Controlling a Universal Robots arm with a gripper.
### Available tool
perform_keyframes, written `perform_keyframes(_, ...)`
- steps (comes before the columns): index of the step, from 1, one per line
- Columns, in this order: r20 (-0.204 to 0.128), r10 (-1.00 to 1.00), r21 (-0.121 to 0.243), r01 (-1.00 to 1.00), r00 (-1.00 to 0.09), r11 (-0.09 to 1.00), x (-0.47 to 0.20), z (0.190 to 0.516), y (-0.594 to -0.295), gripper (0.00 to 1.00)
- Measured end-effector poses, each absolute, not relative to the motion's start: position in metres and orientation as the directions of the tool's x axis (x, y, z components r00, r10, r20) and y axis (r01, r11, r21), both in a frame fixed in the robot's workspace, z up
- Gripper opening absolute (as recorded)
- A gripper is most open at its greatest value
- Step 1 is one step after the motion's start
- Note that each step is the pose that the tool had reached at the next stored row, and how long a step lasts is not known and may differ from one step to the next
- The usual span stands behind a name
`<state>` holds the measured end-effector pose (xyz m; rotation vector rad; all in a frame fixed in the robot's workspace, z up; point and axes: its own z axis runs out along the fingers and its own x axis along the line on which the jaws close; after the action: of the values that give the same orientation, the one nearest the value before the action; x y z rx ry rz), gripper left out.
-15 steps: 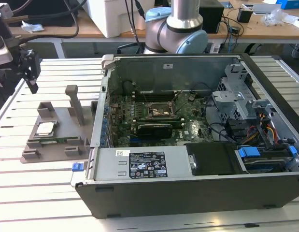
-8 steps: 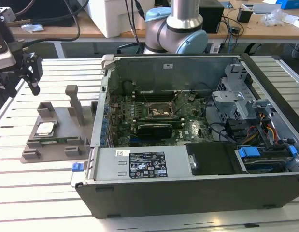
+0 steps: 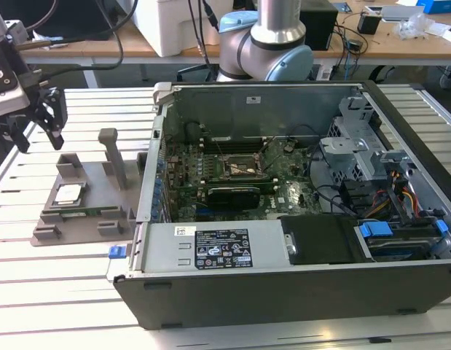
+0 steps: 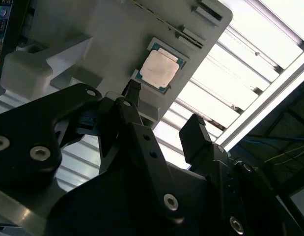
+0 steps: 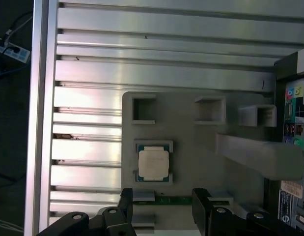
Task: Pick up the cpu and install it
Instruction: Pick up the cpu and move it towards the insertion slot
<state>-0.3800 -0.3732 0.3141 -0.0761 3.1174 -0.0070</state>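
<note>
The cpu, a silver square with a thin green rim, lies flat in a recess of the grey holder block at the exterior view's left. My gripper hangs above and behind it, open, with nothing between its black fingers. In both wrist views the cpu sits just beyond the spread fingertips of the gripper, untouched. The black socket frame sits on the motherboard inside the open computer case.
The holder block has a tall upright post and a thin green strip lying in a slot next to the cpu. The slatted aluminium table carries both holder and case. The arm's base stands behind the case.
</note>
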Motion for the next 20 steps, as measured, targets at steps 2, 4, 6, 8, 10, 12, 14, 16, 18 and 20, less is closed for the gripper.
perform_keyframes(2, -0.023, -0.049, -0.005, -0.049, -0.999, 0.999, -0.380, 0.310, -0.373, 0.60)
perform_keyframes(4, -0.023, -0.049, -0.005, -0.049, -0.999, 0.999, -0.380, 0.306, -0.373, 0.60)
perform_keyframes(6, -0.023, -0.049, -0.005, -0.049, -0.999, 0.999, -0.380, 0.304, -0.373, 0.60)
perform_keyframes(8, -0.023, -0.049, -0.005, -0.049, -0.999, 0.999, -0.380, 0.301, -0.373, 0.60)
perform_keyframes(10, -0.023, -0.049, -0.005, -0.049, -0.999, 0.999, -0.380, 0.298, -0.373, 0.60)
perform_keyframes(12, -0.023, -0.049, -0.005, -0.049, -0.999, 0.999, -0.380, 0.294, -0.373, 0.60)
perform_keyframes(14, -0.023, -0.049, -0.005, -0.049, -0.999, 0.999, -0.380, 0.290, -0.373, 0.60)
perform_keyframes(16, -0.023, -0.049, -0.005, -0.049, -0.999, 0.999, -0.380, 0.287, -0.373, 0.60)
perform_keyframes(18, -0.023, -0.049, -0.005, -0.049, -0.999, 0.999, -0.380, 0.284, -0.373, 0.60)
perform_keyframes(20, -0.023, -0.049, -0.005, -0.049, -0.999, 0.999, -0.380, 0.282, -0.373, 0.60)
